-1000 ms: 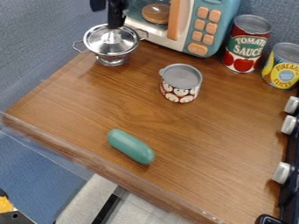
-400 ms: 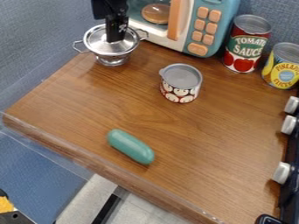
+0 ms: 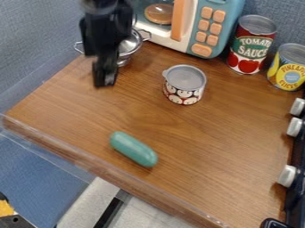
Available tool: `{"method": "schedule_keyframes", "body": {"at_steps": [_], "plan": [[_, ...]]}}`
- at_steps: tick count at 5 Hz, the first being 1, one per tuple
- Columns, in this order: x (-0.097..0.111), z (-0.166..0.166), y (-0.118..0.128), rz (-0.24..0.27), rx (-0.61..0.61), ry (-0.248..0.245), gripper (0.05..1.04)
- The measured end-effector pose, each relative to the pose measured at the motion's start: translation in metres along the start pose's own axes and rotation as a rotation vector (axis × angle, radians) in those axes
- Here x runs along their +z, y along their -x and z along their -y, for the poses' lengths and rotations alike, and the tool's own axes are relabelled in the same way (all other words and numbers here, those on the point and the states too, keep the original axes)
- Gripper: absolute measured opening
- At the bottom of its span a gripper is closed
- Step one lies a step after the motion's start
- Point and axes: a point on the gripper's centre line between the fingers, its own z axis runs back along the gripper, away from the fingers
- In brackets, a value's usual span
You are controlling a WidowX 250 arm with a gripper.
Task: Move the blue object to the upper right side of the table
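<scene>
The black gripper (image 3: 105,82) hangs over the upper left of the wooden table (image 3: 226,133), in front of the silver pot. It is blurred, and how its fingers stand cannot be made out. A teal-blue rounded object (image 3: 133,149) lies on its side near the table's front left edge, well below the gripper and a little to its right. The two are apart.
A silver lidded pot (image 3: 132,44) stands behind the gripper at the back left. A small can (image 3: 184,84) sits right of the gripper. Along the back are a toy microwave (image 3: 207,31), a tomato can (image 3: 251,44) and a pineapple can (image 3: 289,67). Stove knobs (image 3: 288,176) line the right.
The gripper has come down from the top edge, toward the camera and slightly left, and now covers part of the pot. The blue object and the cans have stayed put.
</scene>
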Motion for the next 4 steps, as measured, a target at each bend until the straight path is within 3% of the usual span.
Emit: {"method": "schedule_keyframes", "body": {"at_steps": [1, 3, 4], "plan": [[-0.007, 0.043, 0.012, -0.031, -0.125, 0.029, 1.001], [-0.022, 0.068, 0.012, -0.034, -0.328, 0.060, 1.001], [-0.032, 0.074, 0.009, -0.039, -0.395, 0.108, 1.001]]}}
